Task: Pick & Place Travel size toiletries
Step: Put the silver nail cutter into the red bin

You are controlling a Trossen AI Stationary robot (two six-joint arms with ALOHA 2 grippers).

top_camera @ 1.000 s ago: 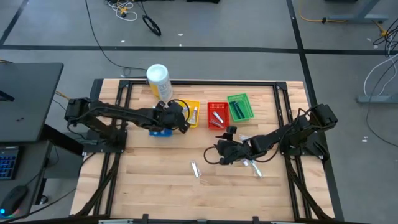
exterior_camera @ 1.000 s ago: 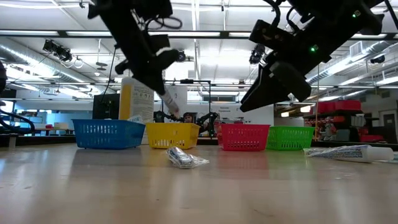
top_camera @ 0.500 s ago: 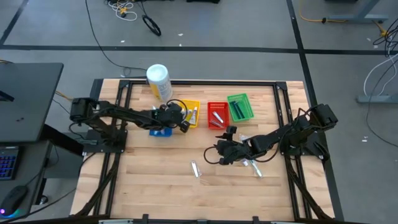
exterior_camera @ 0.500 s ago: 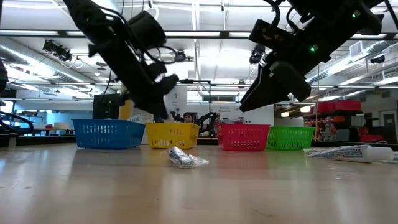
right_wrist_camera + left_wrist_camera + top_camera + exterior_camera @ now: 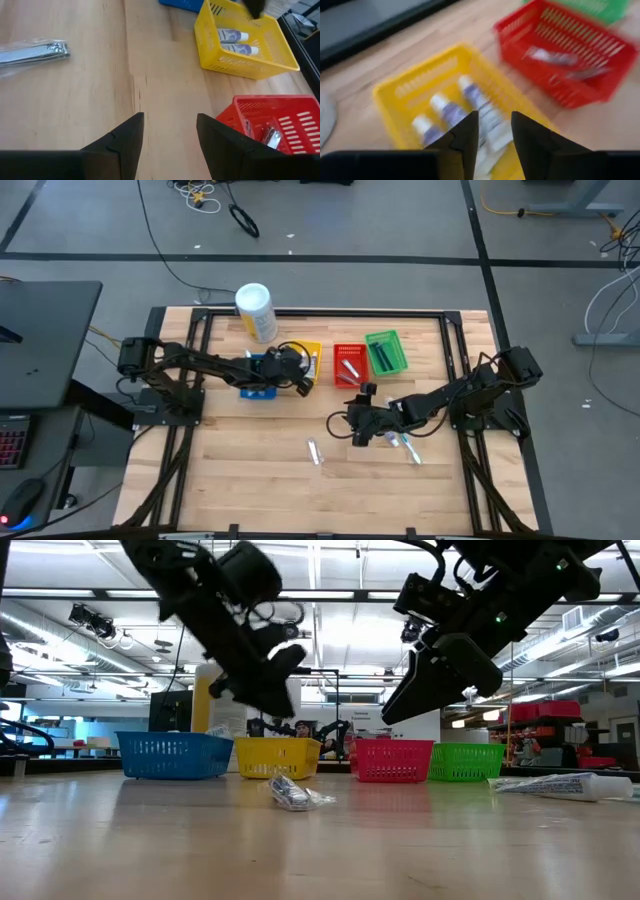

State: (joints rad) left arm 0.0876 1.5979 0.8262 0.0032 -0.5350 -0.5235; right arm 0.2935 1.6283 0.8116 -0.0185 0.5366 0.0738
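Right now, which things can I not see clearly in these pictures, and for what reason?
- Blue basket, high view: the left gripper and its arm cover it, so its contents are hidden.
- Yellow basket, left wrist view: motion blur; tube labels unreadable.
- Green basket, high view: items too small to name.
- Toiletries beside the right gripper, high view: partly under the arm.

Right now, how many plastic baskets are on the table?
4, in a row along the far side of the table: the blue basket, then the yellow basket, then the red basket, then the green basket. The left arm partly covers the blue one from above.
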